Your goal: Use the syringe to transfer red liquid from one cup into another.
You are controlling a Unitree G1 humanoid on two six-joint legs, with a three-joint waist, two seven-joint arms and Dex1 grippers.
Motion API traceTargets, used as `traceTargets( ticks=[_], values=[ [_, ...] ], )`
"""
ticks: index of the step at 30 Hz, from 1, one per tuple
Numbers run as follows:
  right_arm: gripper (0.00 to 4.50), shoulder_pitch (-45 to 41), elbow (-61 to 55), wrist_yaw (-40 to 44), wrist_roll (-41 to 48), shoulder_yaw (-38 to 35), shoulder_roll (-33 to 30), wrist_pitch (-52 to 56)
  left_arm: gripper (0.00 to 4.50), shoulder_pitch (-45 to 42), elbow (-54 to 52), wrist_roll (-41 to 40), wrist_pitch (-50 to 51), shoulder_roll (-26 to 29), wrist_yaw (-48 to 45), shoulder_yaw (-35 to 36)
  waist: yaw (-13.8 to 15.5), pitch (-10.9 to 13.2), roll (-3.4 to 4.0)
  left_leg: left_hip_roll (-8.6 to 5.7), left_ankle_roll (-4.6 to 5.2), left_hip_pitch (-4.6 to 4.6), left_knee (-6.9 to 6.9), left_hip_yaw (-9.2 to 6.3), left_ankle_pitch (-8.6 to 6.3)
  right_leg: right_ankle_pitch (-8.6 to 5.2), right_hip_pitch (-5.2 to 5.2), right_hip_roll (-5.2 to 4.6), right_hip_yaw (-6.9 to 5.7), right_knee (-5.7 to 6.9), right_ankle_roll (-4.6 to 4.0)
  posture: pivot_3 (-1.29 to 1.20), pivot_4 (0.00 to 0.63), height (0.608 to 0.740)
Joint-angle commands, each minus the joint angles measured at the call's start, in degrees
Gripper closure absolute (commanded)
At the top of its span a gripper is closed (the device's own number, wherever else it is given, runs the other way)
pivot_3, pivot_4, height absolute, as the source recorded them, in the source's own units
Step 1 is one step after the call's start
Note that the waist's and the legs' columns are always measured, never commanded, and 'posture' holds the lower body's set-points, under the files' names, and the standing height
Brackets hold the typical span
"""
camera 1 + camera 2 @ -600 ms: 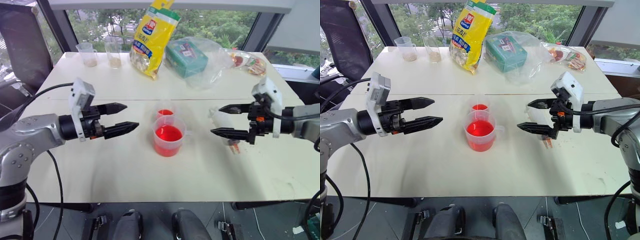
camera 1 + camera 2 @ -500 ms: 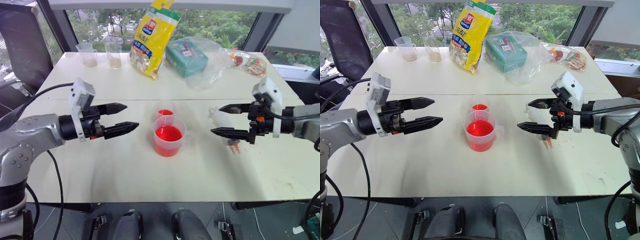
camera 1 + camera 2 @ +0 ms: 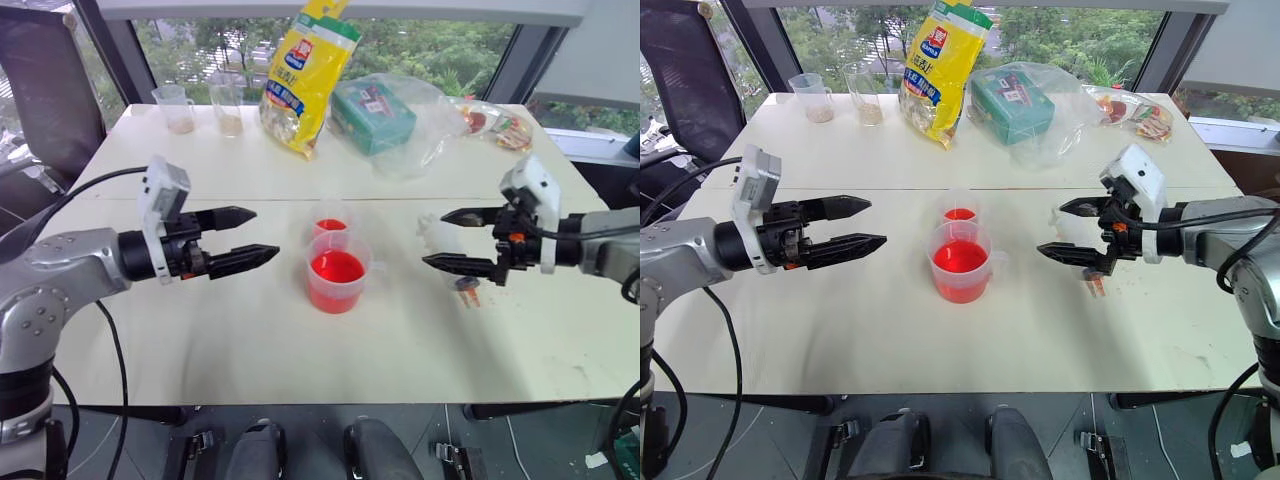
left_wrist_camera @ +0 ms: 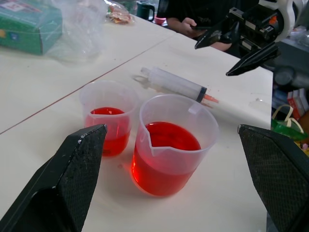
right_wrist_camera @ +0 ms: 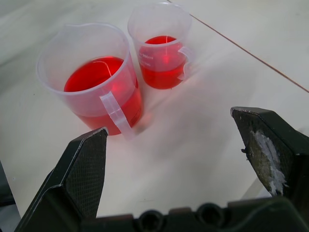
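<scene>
Both my left gripper point(image 3: 245, 238) and right gripper point(image 3: 455, 240) gape wide, holding nothing. No label reads clearly. My syringe point(image 4: 176, 84) lies flat under the right gripper, orange tip toward me.

Bare table point(image 3: 250, 330) flanks the two touching cups point(image 3: 337, 272); the syringe point(image 4: 176, 83) lies unobstructed.
</scene>
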Motion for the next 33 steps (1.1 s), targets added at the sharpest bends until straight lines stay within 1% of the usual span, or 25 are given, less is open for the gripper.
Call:
traceTargets(
  ticks=[1, 4, 7, 11, 13, 16, 21, 27, 33],
  values=[
    [0.03, -1.6, 0.1, -0.5, -0.4, -0.8, -1.0, -0.5, 0.00, -1.0, -0.5, -0.2, -1.0, 0.4, -0.1, 0.8, 0.0, 0.0, 0.00, 0.00, 0.00, 0.00, 0.00, 0.00, 0.00, 0.00, 0.00, 0.00, 0.00, 0.00, 0.00, 0.00, 0.150, 0.740],
    [0.03, -2.2, 0.8, -1.2, -1.0, 0.0, -1.0, -0.1, 0.00, -1.1, -0.5, -0.2, -1.1, 0.3, -0.1, 0.7, 0.0, 0.0, 0.00, 0.00, 0.00, 0.00, 0.00, 0.00, 0.00, 0.00, 0.00, 0.00, 0.00, 0.00, 0.00, 0.00, 0.150, 0.740],
    [0.03, -4.8, 2.6, -2.8, -1.3, 1.9, -0.9, 3.9, 0.00, -1.3, -0.5, -0.1, -1.1, 0.2, -0.1, 0.4, -0.1, 0.0, 0.00, 0.00, 0.00, 0.00, 0.00, 0.00, 0.00, 0.00, 0.00, 0.00, 0.00, 0.00, 0.00, 0.00, 0.150, 0.740],
    [0.03, -11.6, 9.9, -8.0, -7.1, 9.7, 0.5, 9.6, 0.00, -1.8, -0.3, 0.6, -1.6, -0.1, -0.3, -0.4, -0.1, 0.0, 0.00, 0.00, 0.00, 0.01, 0.02, 0.01, 0.00, 0.00, 0.00, 0.00, 0.01, 0.01, 0.00, 0.00, 0.150, 0.740],
    [0.03, -15.6, 14.9, -10.7, -9.8, 13.5, 2.5, 13.1, 0.00, -2.1, -0.2, 1.1, -2.1, -0.5, -0.4, -1.1, -0.2, 0.0, 0.00, 0.00, 0.00, 0.01, 0.03, 0.01, 0.00, 0.00, -0.01, 0.00, 0.01, 0.01, -0.01, 0.00, 0.150, 0.740],
    [0.03, -19.8, 22.2, -13.2, -13.7, 17.8, 5.4, 15.3, 0.00, -2.5, 0.1, 2.0, -3.0, -1.1, -0.6, -1.9, -0.2, 0.0, 0.00, 0.00, 0.00, -0.02, 0.02, 0.03, 0.00, 0.00, -0.06, 0.01, 0.03, 0.01, -0.01, 0.00, 0.150, 0.740],
    [0.03, -22.3, 33.3, -15.1, -18.9, 21.9, 9.8, 13.5, 0.00, -1.9, -0.5, 3.2, -4.4, -2.3, -0.5, -2.8, 0.0, 0.0, 0.00, -0.01, 0.00, -0.11, 0.02, 0.05, 0.00, 0.00, -0.14, 0.00, 0.03, -0.01, -0.01, 0.00, 0.150, 0.740],
    [0.03, -26.7, 45.3, -15.5, -22.0, 22.3, 15.5, 12.2, 0.00, -0.7, -1.4, 4.0, -5.6, -3.7, 0.3, -3.0, -0.3, 0.0, 0.01, 0.00, 0.01, -0.12, 0.01, 0.08, 0.00, 0.00, -0.18, 0.00, 0.05, 0.03, -0.01, 0.00, 0.150, 0.740],
    [0.03, -30.4, 54.6, -14.4, -25.7, 23.7, 19.2, 8.6, 0.00, 0.0, -2.0, 4.4, -6.1, -4.6, 1.0, -3.1, -0.2, 0.0, 0.01, 0.01, 0.00, -0.11, 0.01, 0.09, 0.00, 0.00, -0.20, 0.01, 0.06, 0.05, -0.01, 0.00, 0.150, 0.740]
  ],
)
